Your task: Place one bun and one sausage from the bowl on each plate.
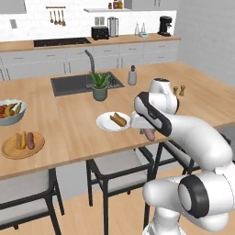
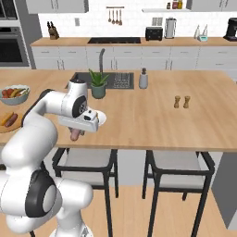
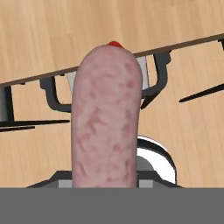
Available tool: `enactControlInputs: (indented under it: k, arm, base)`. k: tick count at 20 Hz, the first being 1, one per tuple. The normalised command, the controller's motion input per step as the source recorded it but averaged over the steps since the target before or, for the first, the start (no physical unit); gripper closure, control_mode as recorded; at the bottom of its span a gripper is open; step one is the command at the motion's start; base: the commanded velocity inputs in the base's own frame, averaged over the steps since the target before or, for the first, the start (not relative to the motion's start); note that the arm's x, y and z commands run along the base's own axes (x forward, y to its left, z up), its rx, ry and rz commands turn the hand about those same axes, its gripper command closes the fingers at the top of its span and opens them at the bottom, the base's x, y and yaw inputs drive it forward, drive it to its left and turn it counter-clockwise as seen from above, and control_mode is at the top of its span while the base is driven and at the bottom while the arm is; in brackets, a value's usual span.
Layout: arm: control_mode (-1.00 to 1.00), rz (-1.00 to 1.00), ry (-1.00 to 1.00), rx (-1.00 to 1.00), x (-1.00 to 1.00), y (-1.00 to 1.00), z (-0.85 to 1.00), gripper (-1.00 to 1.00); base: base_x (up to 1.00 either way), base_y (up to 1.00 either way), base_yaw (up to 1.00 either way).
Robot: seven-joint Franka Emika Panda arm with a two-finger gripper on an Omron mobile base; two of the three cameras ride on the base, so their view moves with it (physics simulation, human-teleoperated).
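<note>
1. Left base view gives us the wooden surface (image 1: pixel 69 124), a long island with a sink set into it, and our white arm (image 1: pixel 193 137) reaching across its near edge.
2. Next in size, the tan plate (image 1: pixel 23 146) lies near the surface's left end with a bun (image 1: pixel 20 139) and a sausage (image 1: pixel 30 140) side by side on it; a pale fruit bowl (image 1: pixel 10 113) sits just behind it.
3. The white plate (image 1: pixel 113 122) lies near the middle of the front edge, carrying a second bun (image 1: pixel 118 119).
4. Our hand (image 1: pixel 148 133) hangs just right of the white plate, over the surface's front edge, clamped on the other sausage (image 1: pixel 148 134), which points down from the fingers.
5. Hand view shows that sausage (image 3: pixel 106 118) close up, with the surface edge and a chair behind it.
</note>
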Motion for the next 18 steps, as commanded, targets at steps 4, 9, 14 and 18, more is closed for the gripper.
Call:
enactControlInputs:
  k: [4,9,14,18]
  arm:
    - [1.00,0.00,0.00,0.00,0.00,0.00,0.00,1.00]
    - [1.00,0.00,0.00,0.00,0.00,0.00,0.00,1.00]
    - [1.00,0.00,0.00,0.00,0.00,0.00,0.00,1.00]
    - [-1.00,0.00,0.02,0.00,0.08,-0.01,0.00,1.00]
  base:
    - [0.35,-0.14,0.06]
    - [0.49,-0.30,0.13]
    - [0.39,-0.13,0.04]
    - [0.05,-0.01,0.00]
